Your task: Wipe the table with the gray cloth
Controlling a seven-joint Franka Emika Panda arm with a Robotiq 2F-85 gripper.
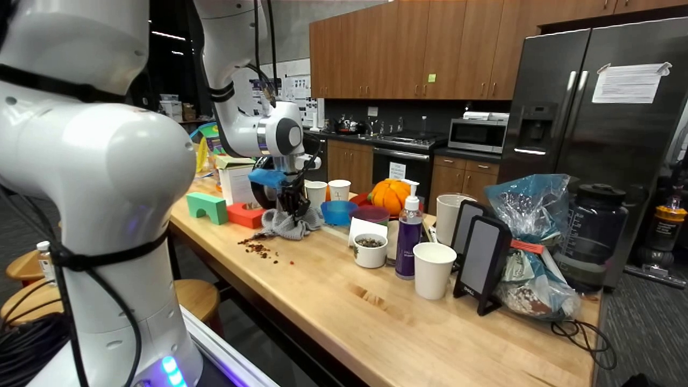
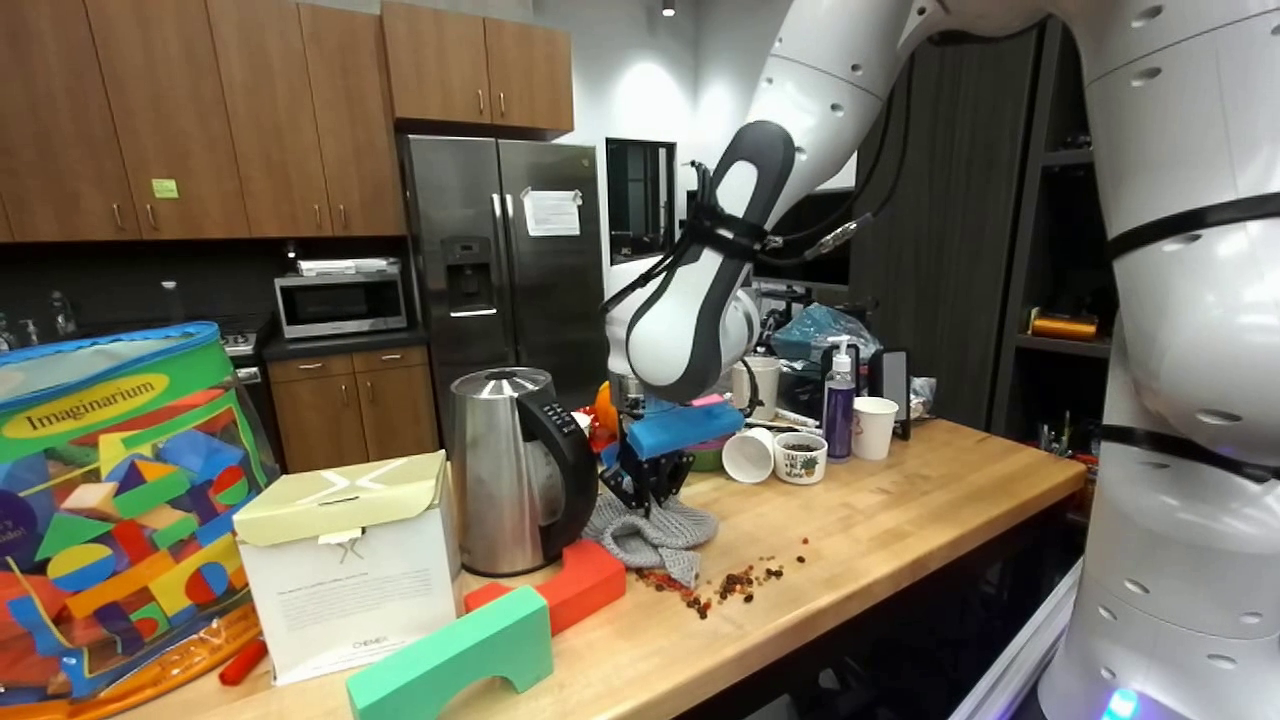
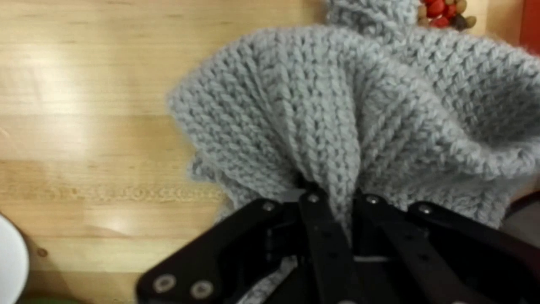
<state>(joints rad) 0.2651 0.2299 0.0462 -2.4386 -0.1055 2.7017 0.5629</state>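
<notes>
In an exterior view, my black two-finger gripper (image 1: 293,213) points down over the long light-brown butcher-block table (image 1: 333,285), buried in the rumpled light-gray knitted cloth (image 1: 285,229), which lies bunched just beside the bright red block with a curved cut-out (image 1: 243,218); I can't tell whether cloth and block touch.

In an exterior view, the loose scatter of small red, tan and dark seeds or beans (image 2: 738,583) starts near the end of that red block and strings away from it, its long axis roughly along the table's front edge. A drooping corner of my cloth reaches the end nearest the block.

In the wrist view, my fingers (image 3: 327,240) pinch a fold of the cloth, pressed together on it. A few seeds peek out past the cloth, between it and a red surface (image 3: 532,25) I take for the same block. My next stroke, I judge, must draw the cloth onto the scatter from the block's end and follow its length outward.
</notes>
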